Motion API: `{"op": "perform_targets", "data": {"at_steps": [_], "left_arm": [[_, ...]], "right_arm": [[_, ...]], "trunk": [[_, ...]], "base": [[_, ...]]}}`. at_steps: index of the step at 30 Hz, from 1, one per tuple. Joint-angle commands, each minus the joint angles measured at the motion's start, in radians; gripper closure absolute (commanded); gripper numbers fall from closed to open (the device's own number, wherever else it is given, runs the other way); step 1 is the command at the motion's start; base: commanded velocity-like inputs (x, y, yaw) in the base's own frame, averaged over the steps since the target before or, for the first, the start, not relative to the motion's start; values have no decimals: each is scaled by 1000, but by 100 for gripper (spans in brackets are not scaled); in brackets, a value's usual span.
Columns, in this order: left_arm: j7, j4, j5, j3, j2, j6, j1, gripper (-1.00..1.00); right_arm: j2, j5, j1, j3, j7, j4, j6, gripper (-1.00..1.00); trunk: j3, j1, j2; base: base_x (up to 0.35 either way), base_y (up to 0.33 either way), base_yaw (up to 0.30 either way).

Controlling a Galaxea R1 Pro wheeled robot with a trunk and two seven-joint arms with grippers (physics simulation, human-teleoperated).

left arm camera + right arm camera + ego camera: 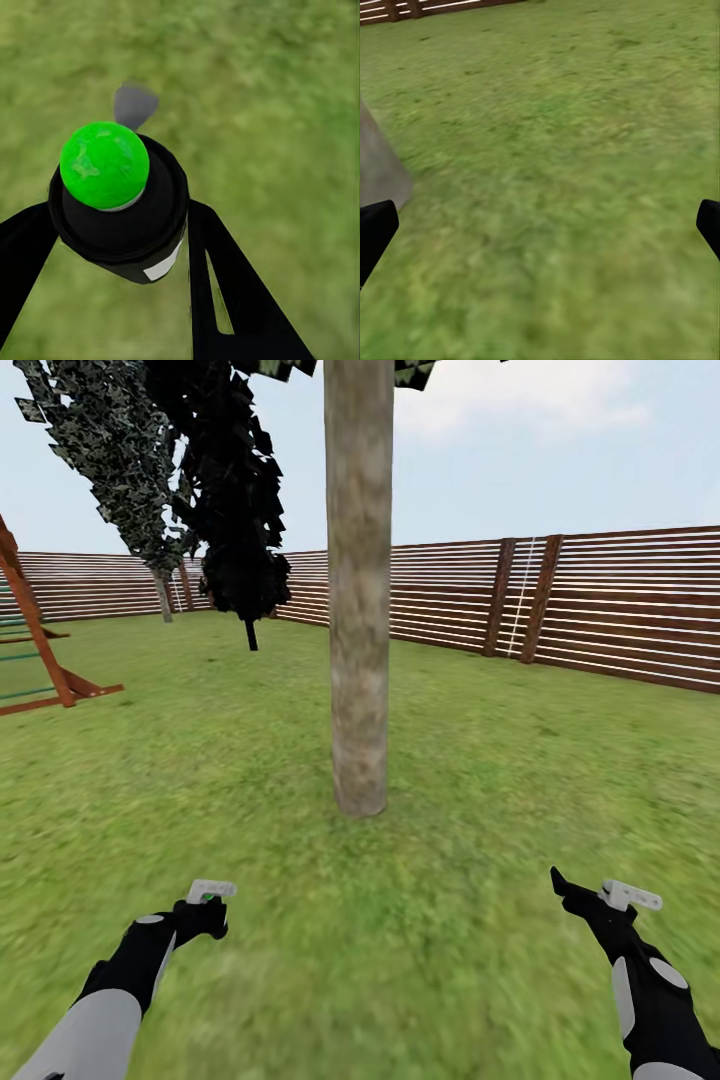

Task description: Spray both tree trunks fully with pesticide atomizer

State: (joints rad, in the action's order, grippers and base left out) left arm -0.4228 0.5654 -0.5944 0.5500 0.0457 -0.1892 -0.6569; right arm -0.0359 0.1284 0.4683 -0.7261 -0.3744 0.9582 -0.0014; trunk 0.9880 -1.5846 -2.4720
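The pesticide atomizer point(124, 225) is a small black canister with a bright green ball on top and a pale label strip. My left gripper point(120, 214) is shut on it, low over the grass floor point(300, 960); in the head view that gripper point(208, 902) sits at the lower left with a green speck showing. A thick, mottled grey-brown tree trunk point(358, 610) rises straight ahead, a few arm lengths beyond both hands. My right gripper point(595, 890) hangs open and empty at the lower right, and the trunk's base point(379, 165) lies beside its fingers in the right wrist view.
A brown slatted fence point(620, 600) runs along the back and right. Dark conifers point(235, 510) stand at the far left, behind the trunk. A red-brown wooden climbing frame point(40, 660) stands at the left edge. Lawn stretches on both sides of the trunk.
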Motion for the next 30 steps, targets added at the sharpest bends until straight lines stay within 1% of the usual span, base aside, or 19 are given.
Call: {"op": "perform_targets", "data": {"at_steps": [1, 11, 13, 15, 16, 18, 19, 20, 21, 22, 25, 26, 27, 30], "left_arm": [[-9, 2, -5, 6, -1, -5, -1, 100], [-4, 1, -5, 6, 0, -17, -1, 100], [-3, 3, -6, 7, 1, -90, -1, 100], [-3, 8, -7, 7, 3, -235, -6, 100], [-2, 10, -7, 6, 3, -272, -7, 100], [-3, 18, -7, 6, 3, -320, -9, 100], [-3, 21, -8, 6, 3, -339, -11, 100], [-3, 24, -8, 5, 3, -364, -13, 100], [-4, 26, -8, 5, 3, -392, -13, 100], [-3, 27, -8, 5, 3, -419, -15, 100], [-2, 29, -9, 5, 4, -457, -16, 100], [-2, 29, -9, 5, 4, -461, -17, 100], [-2, 30, -10, 4, 4, -464, -23, 100], [-3, 30, -11, 4, 5, -469, -53, 100]], "right_arm": [[1, 11, 1, -4, -7, 1, 0, -100], [1, 14, 1, -4, -10, 1, 0, -100], [1, 16, 1, -4, -11, 1, 1, -100], [1, 17, 1, -4, -11, 2, 2, -100], [1, 17, 1, -4, -11, 2, 3, -100], [1, 19, 1, -3, -13, 2, 4, -100], [1, 25, 1, -3, -13, 2, 7, -100], [-3, 38, 1, -3, -14, 2, 27, -100], [-22, 53, 1, -4, -14, 2, 80, -100], [-55, 63, 1, -5, -15, 1, 166, -100], [-176, 74, 1, -3, -15, -1, 459, -100], [-192, 76, 1, -2, -15, -1, 497, -100], [-202, 78, 1, -1, -15, 1, 521, -100], [-215, 83, 1, 1, -14, 4, 555, -100]], "trunk": [[1, 0, 0], [1, 0, 0], [1, 0, 0], [1, 0, 0], [1, 0, 0], [1, 0, 0], [1, 0, 0], [1, 0, 0], [1, 0, 0], [1, 0, 0], [1, 0, 0], [1, 0, 0], [1, 0, 0], [1, 0, 0]], "base": [[287, -132, 0], [297, -169, 0], [298, -193, 0], [298, -195, 0], [298, -196, 0], [298, -196, 0], [298, -196, 0], [298, -196, 0], [298, -196, 0], [298, -196, 0], [298, -196, 0], [298, -196, 0], [298, -196, 0], [298, -196, -11]]}}
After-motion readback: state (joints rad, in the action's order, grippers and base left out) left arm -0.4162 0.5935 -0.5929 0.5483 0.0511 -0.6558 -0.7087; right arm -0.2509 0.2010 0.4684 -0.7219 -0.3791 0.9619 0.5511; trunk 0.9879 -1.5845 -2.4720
